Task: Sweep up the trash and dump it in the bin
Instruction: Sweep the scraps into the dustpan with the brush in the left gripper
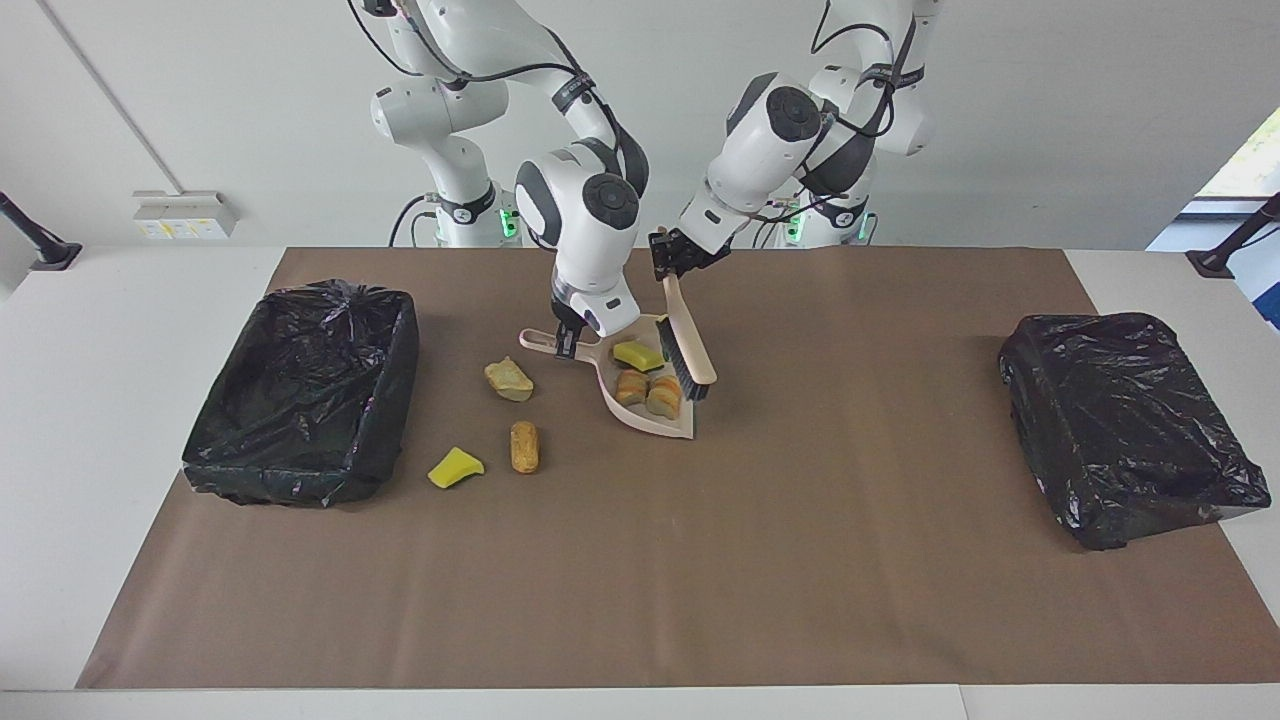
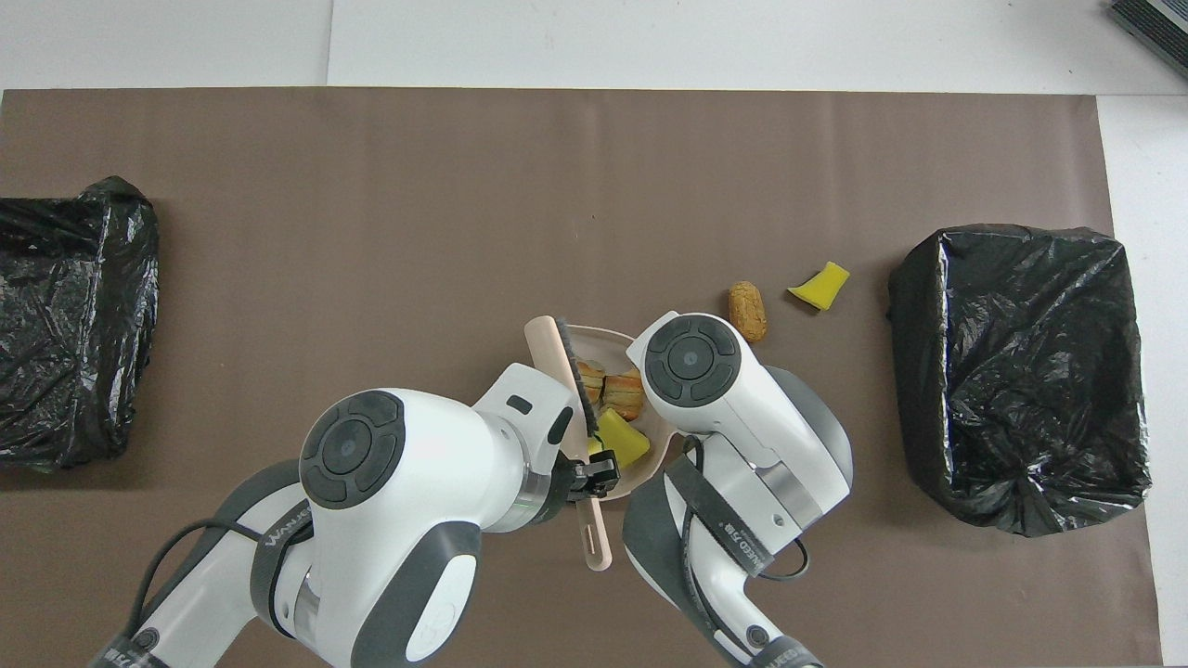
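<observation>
The pale pink dustpan lies mid-mat, and my right gripper is shut on its handle. In the pan are a yellow sponge piece and two bread lumps. My left gripper is shut on the beige handle of the brush. The brush is tilted along the pan's edge toward the left arm's end. Loose trash lies between the pan and the bin: a tan lump, a roll and a yellow sponge.
A second black bag-covered box sits at the left arm's end of the table. The brown mat covers most of the tabletop. In the overhead view the right arm's wrist hides the tan lump and the pan's handle.
</observation>
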Controlling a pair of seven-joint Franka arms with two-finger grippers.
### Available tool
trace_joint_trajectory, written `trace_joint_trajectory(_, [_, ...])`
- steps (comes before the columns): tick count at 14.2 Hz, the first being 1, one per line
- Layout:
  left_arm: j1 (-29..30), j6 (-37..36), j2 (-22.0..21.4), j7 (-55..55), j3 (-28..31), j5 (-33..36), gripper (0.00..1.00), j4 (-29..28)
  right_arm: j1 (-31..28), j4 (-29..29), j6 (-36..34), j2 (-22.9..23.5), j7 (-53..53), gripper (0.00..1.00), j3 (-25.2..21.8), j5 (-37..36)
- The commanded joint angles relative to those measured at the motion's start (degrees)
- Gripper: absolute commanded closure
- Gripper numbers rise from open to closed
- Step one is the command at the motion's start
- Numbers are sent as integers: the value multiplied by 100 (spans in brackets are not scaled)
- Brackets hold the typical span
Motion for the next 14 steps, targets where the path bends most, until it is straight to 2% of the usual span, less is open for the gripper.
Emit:
trace_joint_trajectory(1, [57, 583, 168, 67, -80, -345, 100, -24, -48, -160, 147, -150, -49, 100, 24, -33])
trace_joint_trajectory(4, [31, 1235, 449, 85, -116, -399, 100, 11, -66, -169, 165, -150, -49, 100, 24, -25])
trace_joint_trajectory(7, [66, 1428, 660, 348, -116, -766, 100, 212, -398, -265, 182, -115, -84, 100, 24, 395])
trace_joint_trajectory(12, [57, 1684, 1090, 288, -142, -820, 100, 757, -434, -257, 191, -88, -136, 100, 24, 756])
trace_joint_trajectory(14, [57, 1710, 1126, 270, -204, -821, 100, 819, -452, -257, 409, -27, -294, 100, 24, 872])
